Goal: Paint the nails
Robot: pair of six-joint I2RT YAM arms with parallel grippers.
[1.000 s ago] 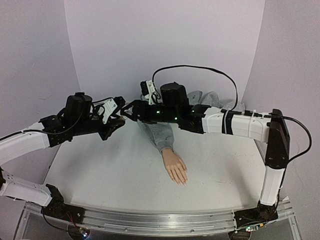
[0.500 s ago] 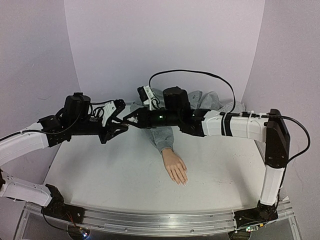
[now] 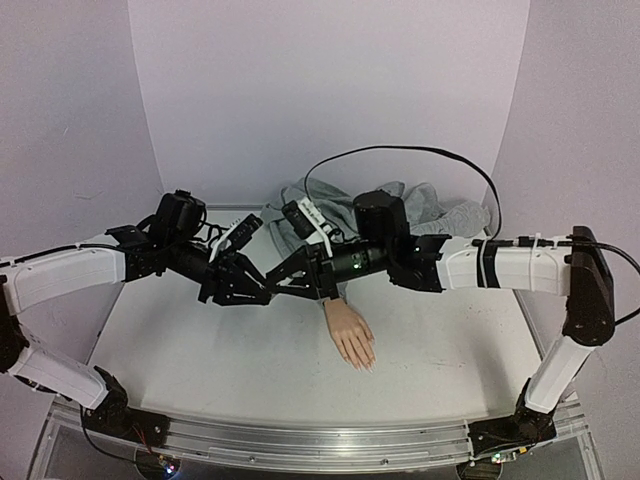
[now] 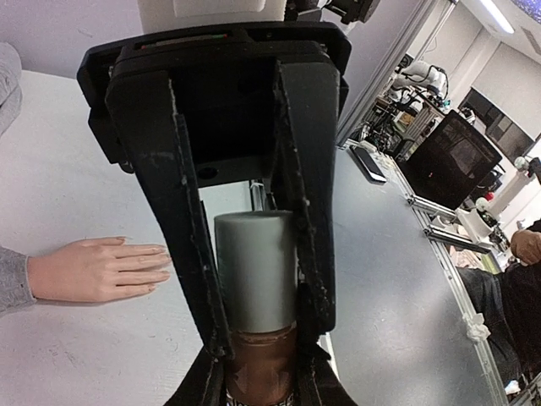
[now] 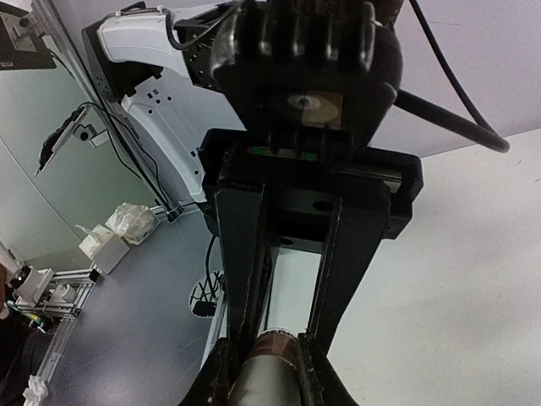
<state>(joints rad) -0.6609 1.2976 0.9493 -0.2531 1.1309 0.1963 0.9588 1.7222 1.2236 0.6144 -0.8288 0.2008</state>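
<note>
Grey cap (image 4: 255, 271) and brown bottle (image 4: 260, 385) sit at the meeting point of two robot arms above a white table (image 3: 200, 350). The left gripper (image 3: 258, 292) is clamped tight on the cap, one finger along each side. The right gripper (image 5: 264, 368), set tip to tip against it, is closed just as firmly on the brown body of the same bottle. Holding both ends at once looks like preparation for twisting or pulling the cap free, presumably with a brush attached, though no brush can be seen. The bottle appears unopened, so painting seems not yet begun. The nails (image 3: 365, 365) tip the fingers of a flesh-coloured model hand (image 3: 351, 335), which lies palm down on the table; it sits just to the right of the joined grippers and nearer the arms' bases, fingers pointing that way. Its grey sleeve (image 4: 10, 283) trails off toward the back wall. The nails are too small here to judge their colour.
</note>
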